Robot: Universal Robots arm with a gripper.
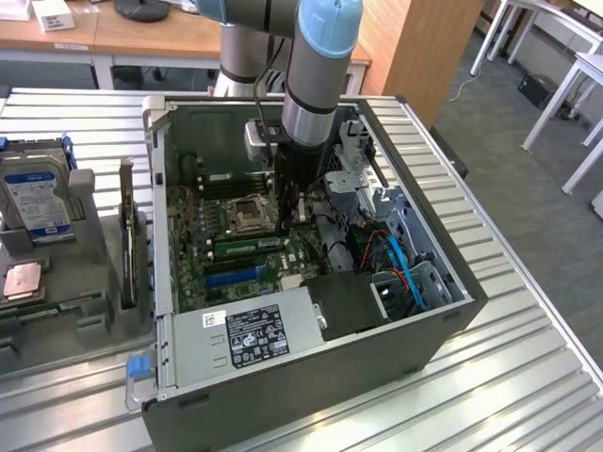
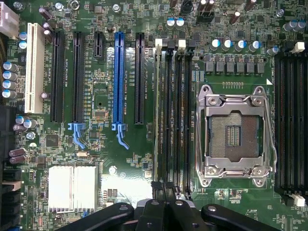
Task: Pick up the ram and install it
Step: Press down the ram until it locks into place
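Pincer (image 2: 166,202) closed, hanging low inside open computer case (image 1: 311,377), right over memory slots beside empty processor socket (image 2: 236,137) so it lines up w/ slot row. Ram (image 2: 159,108) stands on edge in slot nearest blue connector (image 2: 119,82), seemingly seated; pincer's tips sit at its end, prob. pressing it home.

Open computer case (image 1: 311,377) on a ribbed metal table (image 1: 528,377), hard drive (image 1: 33,193) in a grey holder at the exterior view's left.
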